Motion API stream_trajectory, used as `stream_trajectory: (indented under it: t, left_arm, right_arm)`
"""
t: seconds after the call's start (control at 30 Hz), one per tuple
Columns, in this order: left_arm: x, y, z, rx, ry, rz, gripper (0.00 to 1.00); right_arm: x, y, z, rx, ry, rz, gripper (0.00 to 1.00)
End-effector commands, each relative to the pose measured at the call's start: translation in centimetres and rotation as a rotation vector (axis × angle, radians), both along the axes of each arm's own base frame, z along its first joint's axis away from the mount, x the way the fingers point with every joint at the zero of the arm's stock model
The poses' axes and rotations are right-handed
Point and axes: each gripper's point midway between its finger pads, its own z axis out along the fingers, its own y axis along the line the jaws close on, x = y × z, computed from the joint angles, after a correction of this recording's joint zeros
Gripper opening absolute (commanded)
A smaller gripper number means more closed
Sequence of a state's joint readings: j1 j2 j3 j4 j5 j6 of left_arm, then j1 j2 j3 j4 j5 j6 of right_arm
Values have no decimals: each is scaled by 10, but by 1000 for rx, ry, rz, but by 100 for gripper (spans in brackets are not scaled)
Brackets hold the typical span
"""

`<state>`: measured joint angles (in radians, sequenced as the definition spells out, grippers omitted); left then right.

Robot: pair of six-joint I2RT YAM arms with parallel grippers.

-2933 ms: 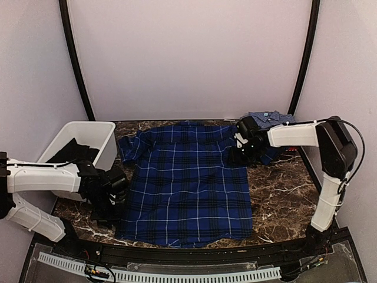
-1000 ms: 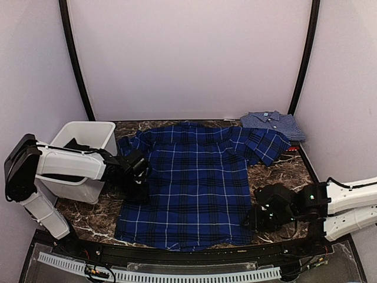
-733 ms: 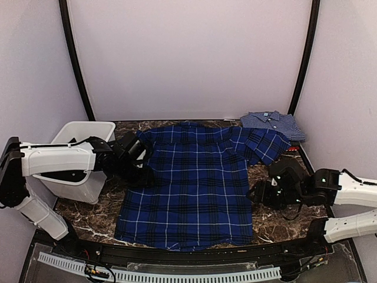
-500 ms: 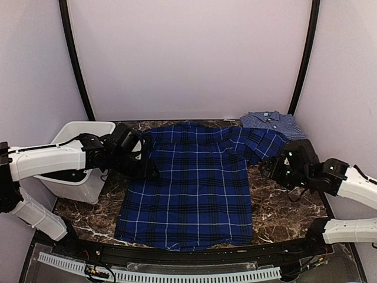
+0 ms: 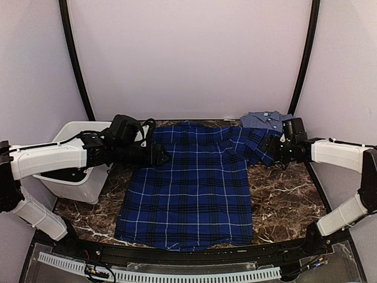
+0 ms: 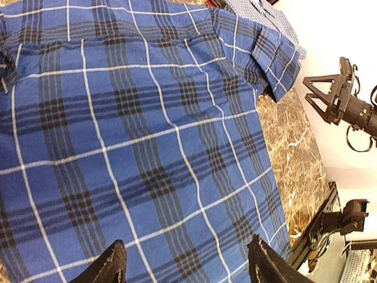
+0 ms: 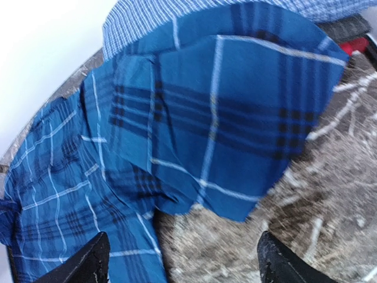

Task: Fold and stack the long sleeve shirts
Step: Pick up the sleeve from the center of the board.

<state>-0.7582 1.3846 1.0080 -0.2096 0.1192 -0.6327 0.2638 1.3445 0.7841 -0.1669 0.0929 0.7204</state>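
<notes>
Hovering at the sleeves of the soft, flat-spread plaid shirt [image 5: 188,188] with left gripper [image 5: 162,157] and right gripper [image 5: 268,147] splayed wide, moved up from lower along its sides.

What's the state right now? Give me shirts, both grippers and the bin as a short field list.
plaid shirt: spread flat, centre
right sleeve: angled out toward the check shirt
check shirt: folded, far right corner
left gripper: open, empty, over the plaid shirt's far left part
right gripper: open, empty, at the right sleeve end
bin: white, left of the plaid shirt
</notes>
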Motion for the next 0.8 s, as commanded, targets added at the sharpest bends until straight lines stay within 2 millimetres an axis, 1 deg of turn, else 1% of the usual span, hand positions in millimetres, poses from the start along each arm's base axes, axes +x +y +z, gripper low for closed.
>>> stream_trajectory:
  t: [0.0, 0.07, 0.13, 0.17, 0.2, 0.23, 0.27, 0.3, 0.37, 0.47, 0.53, 0.67, 0.77]
  left_arm:
    - [22, -13, 16, -46, -67, -4, 69]
    - [28, -14, 18, -56, -78, -4, 69]
    - [33, -17, 20, -63, -88, -10, 70]
    - [37, -18, 23, -67, -94, -11, 70]
    - [38, -19, 24, -66, -98, -18, 70]
    - [41, -19, 24, -64, -98, -17, 71]
    - [41, -19, 24, -63, -98, -24, 71]
    - [44, -18, 26, -66, -101, -22, 71]
    - [46, -17, 28, -72, -105, -21, 72]
    - [50, -11, 30, -67, -112, -7, 72]
    - [51, -8, 32, -70, -114, -3, 72]
    - [52, -6, 37, -82, -122, -5, 72]
    - [53, -6, 38, -82, -128, -16, 72]
  right_arm:
    - [47, 28, 42, 41, -153, 112, 80]
    - [57, 33, 42, -9, -143, 109, 79]
    - [65, 47, 42, -81, -136, 128, 79]
    - [73, 52, 47, -119, -141, 128, 79]
    - [79, 55, 44, -161, -118, 127, 79]
    - [84, 56, 32, -204, -78, 128, 79]
    - [90, 56, 26, -242, -51, 127, 79]
    - [92, 54, 15, -286, -9, 127, 79]
    - [100, 47, 5, -350, 34, 100, 79]
    - [109, 43, -5, -416, 71, 84, 79]
    - [115, 35, -10, -473, 95, 58, 79]
    - [124, 33, -26, -529, 150, 62, 80]
    - [125, 33, -41, -548, 193, 61, 81]
